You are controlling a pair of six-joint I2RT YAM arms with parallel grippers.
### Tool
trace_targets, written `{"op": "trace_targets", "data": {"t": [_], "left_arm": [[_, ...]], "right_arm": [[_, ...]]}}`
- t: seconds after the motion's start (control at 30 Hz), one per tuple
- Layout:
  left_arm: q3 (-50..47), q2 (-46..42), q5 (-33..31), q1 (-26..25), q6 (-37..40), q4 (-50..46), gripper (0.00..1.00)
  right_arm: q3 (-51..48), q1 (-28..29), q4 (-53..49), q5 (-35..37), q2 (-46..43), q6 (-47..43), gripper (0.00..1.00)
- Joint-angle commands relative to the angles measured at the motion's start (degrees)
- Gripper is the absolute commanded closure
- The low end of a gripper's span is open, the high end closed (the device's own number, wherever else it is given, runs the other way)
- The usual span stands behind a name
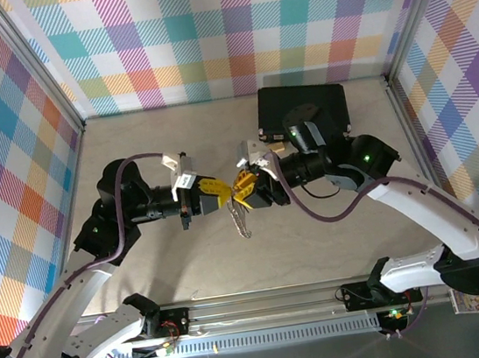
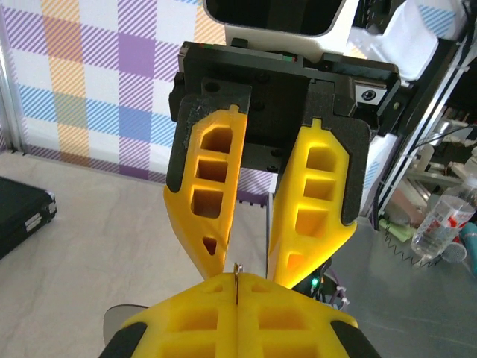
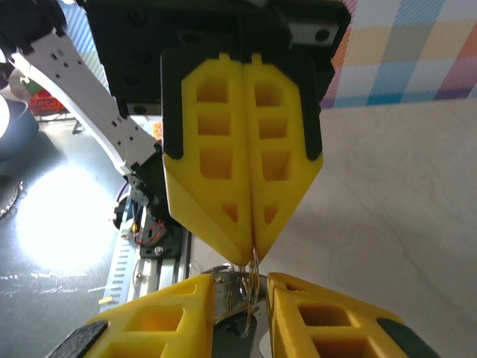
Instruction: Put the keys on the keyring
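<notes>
We see one container, a black case (image 1: 301, 109), lying shut at the far side of the tabletop (image 1: 172, 135), just behind the right arm; what it holds is hidden from us. Above the middle of the tabletop the two grippers meet tip to tip. The left gripper (image 1: 222, 195) has its jaws pressed together on the thin wire of the keyring (image 3: 252, 287), which pokes out past their tips. The right gripper (image 3: 240, 282) has its jaws narrowly parted, one on each side of that silver loop; we cannot tell whether they touch it. From above, the keyring's short chain (image 1: 242, 221) hangs down between the two grippers.
</notes>
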Motion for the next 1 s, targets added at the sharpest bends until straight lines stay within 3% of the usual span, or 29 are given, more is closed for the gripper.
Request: {"op": "trace_targets", "data": {"t": [0.0,0.3,0.5,0.77,0.97], "left_arm": [[-0.9,-1.2,2.3,-0.3,-3.2,7.0,1.0],[-1.7,-1.6,3.2,-0.3,-6.1,11.0,1.0],[-2.0,-2.1,3.2,-0.3,-6.5,11.8,1.0],[-2.4,-2.0,3.4,-0.3,-7.1,12.9,1.0],[-2.7,-2.3,3.4,-0.3,-7.2,12.9,1.0]], "right_arm": [[-0.9,0.3,4.9,-2.0,-0.9,2.6,0.73],[-1.2,0.4,5.1,-0.5,-1.5,3.5,0.77],[-2.4,0.3,5.0,0.0,-2.7,4.9,0.72],[-4.2,0.1,8.1,0.5,-4.2,6.4,0.78],[-4.1,-0.1,8.9,-0.3,-3.8,7.0,0.72]]}}
